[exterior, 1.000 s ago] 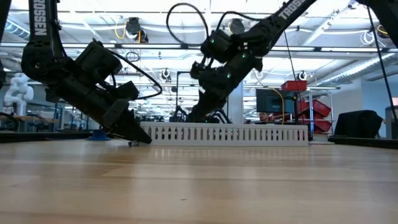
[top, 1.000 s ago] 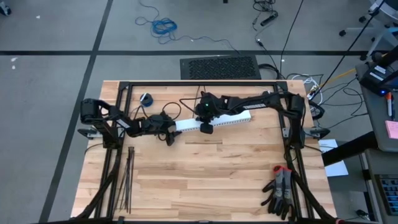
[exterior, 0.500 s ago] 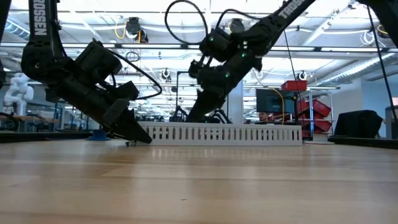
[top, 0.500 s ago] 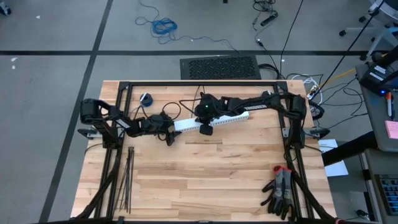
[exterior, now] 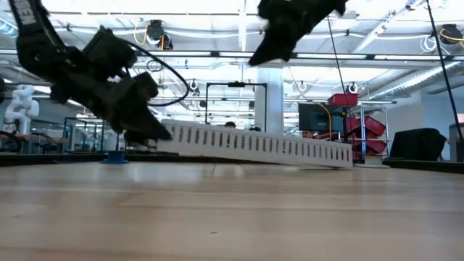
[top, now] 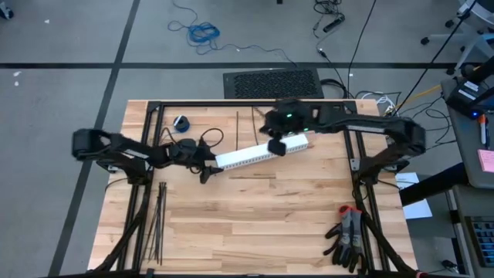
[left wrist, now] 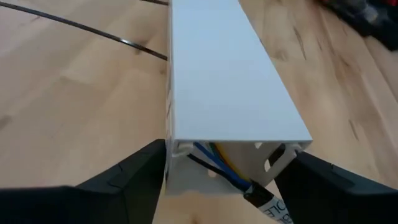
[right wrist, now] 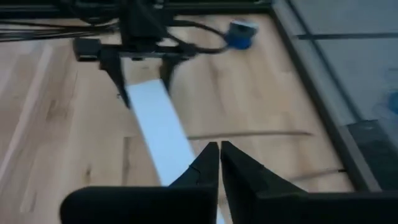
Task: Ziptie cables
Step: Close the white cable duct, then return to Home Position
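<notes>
A white slotted channel (top: 262,151) lies across the middle of the table, and my left gripper (left wrist: 227,155) is shut on its left end. Thin blue, yellow and black cables (left wrist: 217,163) show inside that open end. My right gripper (right wrist: 219,150) hangs shut and holds nothing, high above the channel's right half (exterior: 262,52). The zipties (top: 157,224), thin black strips, lie flat near the table's front left corner. My left gripper pinches the channel's left end between its two fingers, one on each long side wall (left wrist: 171,146). The fingers come from the table's left, slanting a little downward, and lie along the channel. That end (exterior: 170,133) is lifted clear, while the right end (exterior: 346,156) rests on the table.
A small blue roll (top: 181,122) sits at the far left. Black gloves with red cuffs (top: 347,235) lie at the near right. Single thin strips (top: 251,176) lie on the wood beside the channel. The black frame rails (top: 247,103) border the table.
My right gripper has risen well clear of the channel and drawn toward the table's right, staying shut. My left gripper has gone up with the channel's left end, which is now off the table. The channel is tilted, and its right end has stayed down.
</notes>
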Action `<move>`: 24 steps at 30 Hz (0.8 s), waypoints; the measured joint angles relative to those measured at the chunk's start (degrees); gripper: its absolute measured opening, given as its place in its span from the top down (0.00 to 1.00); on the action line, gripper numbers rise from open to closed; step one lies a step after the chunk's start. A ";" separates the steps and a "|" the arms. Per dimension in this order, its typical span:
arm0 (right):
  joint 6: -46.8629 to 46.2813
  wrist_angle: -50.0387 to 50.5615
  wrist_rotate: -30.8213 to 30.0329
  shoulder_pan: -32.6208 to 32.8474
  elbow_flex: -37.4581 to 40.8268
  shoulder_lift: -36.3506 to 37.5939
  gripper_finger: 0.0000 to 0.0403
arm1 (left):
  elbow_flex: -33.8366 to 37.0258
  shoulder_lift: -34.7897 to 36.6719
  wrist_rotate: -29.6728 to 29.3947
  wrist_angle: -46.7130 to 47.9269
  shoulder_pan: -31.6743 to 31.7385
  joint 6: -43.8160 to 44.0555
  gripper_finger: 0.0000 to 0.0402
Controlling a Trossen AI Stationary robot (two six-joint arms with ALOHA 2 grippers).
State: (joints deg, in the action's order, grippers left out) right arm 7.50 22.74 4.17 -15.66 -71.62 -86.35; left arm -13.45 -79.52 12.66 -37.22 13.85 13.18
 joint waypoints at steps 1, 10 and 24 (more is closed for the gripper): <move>0.35 1.68 -1.05 -0.30 -0.02 1.82 0.97 | 0.00 2.29 -0.06 2.67 0.00 -0.26 0.31; -2.10 9.69 -19.42 -4.31 7.08 6.18 0.71 | -0.04 13.21 -8.04 23.79 0.00 -4.69 0.31; -4.65 -18.03 -14.16 -13.51 29.59 -2.63 0.58 | -0.13 17.64 2.44 13.30 -3.51 3.89 0.31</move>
State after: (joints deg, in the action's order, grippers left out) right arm 2.85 4.71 -9.98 -29.17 -42.03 -88.97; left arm -13.58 -61.88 15.11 -23.92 10.34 17.07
